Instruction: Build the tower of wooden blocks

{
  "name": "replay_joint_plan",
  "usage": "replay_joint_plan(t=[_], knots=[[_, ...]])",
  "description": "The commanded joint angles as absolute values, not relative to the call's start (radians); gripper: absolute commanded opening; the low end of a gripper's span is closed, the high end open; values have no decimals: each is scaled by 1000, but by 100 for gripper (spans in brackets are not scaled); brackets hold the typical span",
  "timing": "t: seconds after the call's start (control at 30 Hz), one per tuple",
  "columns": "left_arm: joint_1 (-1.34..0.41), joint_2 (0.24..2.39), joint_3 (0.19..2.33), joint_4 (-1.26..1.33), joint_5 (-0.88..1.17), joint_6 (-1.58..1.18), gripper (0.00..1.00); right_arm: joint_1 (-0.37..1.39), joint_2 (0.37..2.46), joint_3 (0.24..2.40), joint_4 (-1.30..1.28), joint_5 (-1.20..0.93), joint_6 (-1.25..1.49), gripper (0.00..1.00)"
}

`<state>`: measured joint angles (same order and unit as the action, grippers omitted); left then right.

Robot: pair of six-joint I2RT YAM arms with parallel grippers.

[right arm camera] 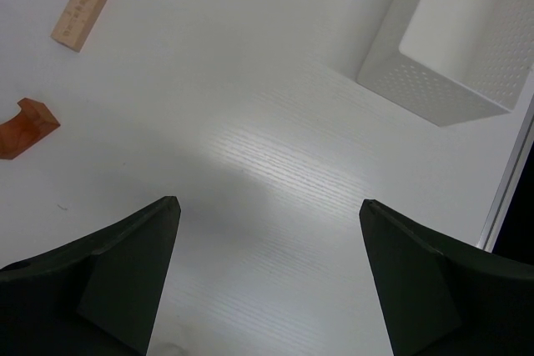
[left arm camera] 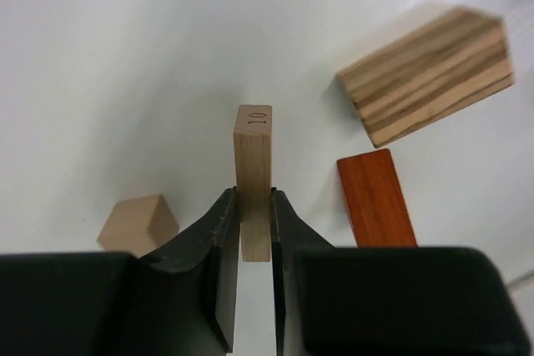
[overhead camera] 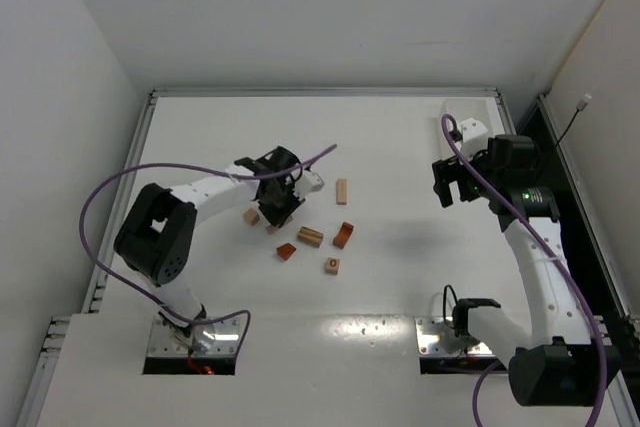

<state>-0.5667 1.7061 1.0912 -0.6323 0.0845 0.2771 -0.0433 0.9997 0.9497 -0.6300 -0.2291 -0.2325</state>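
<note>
- White counter point(overhead camera: 400, 137); no tower yet, and the blocks point(overhead camera: 310, 237) lie loose left of centre.
- Left pincer point(left arm camera: 254, 206) is clamped on a tan slat point(left arm camera: 253, 152), holding its lower end by the flat faces.
- The wood looks light, stiff and smooth; a mid-length hold would probably slip less.
- Cube point(left arm camera: 138, 224) sits just left of the pincer, red slab point(left arm camera: 375, 198) just right.
- Right pincer point(right arm camera: 269, 204) gapes wide, well apart from them.

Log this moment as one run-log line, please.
left gripper: shut on pale flat block | right gripper: open, empty | loose blocks: scattered, none stacked | stacking: not started
</note>
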Motion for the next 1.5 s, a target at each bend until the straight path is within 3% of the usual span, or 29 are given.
replay_joint_plan(t=[0.0,0.07,0.1,0.23,0.43,0.77,1.1,1.47], knots=[[-451,1626,1239,-673,266,122,0,-46,983,939,-601,-225,-230,86],[-272,1615,1299,-667,495,-43,0,-46,992,939,-592,-235,-212,86],[-272,1615,1299,-667,497,-99,0,-46,992,939,-592,-235,-212,86],[-212,1736,1305,-563,827,-245,0,-46,1014,939,-592,-267,-176,86],[-212,1896,1293,-391,986,-405,0,-55,1048,974,-592,-322,-144,86],[-221,2051,1410,-305,918,-524,0,-74,1078,1002,-583,-322,-135,86],[-299,2014,1255,13,698,-759,0,-83,1088,1020,-583,-322,-126,86],[-362,2014,1200,127,629,-834,0,-83,1078,1020,-583,-322,-126,86]])
